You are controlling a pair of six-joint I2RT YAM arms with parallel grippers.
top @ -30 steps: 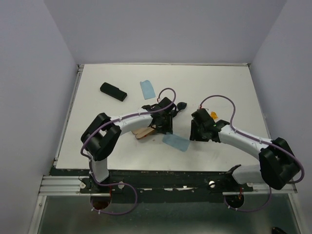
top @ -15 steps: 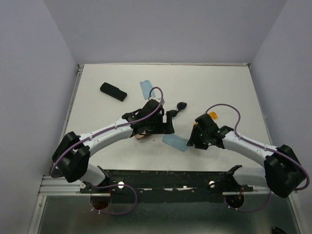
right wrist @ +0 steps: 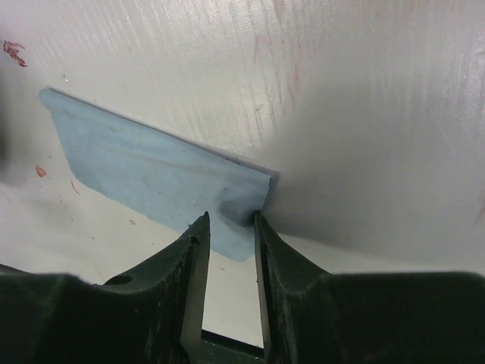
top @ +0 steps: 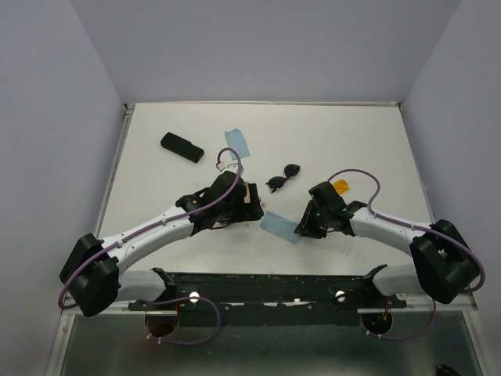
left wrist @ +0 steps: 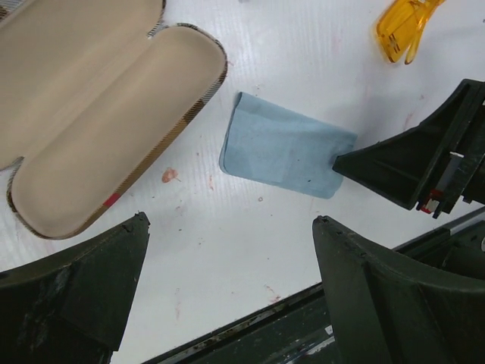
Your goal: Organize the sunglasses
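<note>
left tool [left wrist: 229,224] hung wide near blue cloth [left wrist: 284,155], right tool [right wrist: 231,220] narrow astride cloth edge, orange sunglasses [left wrist: 405,26] sat near cloth

A white rectangular table [top: 352,133] with a matt, faintly ribbed top is seen from above, enclosed on three sides by plain pale lilac-grey walls: a back wall [top: 258,47], a left wall [top: 47,141] and a right wall [top: 462,117]. The table's left edge is trimmed by a thin aluminium strip [top: 117,157]. Along the near edge a black bar [top: 266,280] is mounted, and a slotted aluminium rail [top: 98,296] is fixed at its left end. Below these a dull grey metal sheet [top: 274,348] is shown. Small reddish smudges [left wrist: 170,175] are scattered over the table top. The scene is lit softly and evenly; a broad blurred grey shadow [right wrist: 364,174] is cast on the table in the right wrist view
</note>
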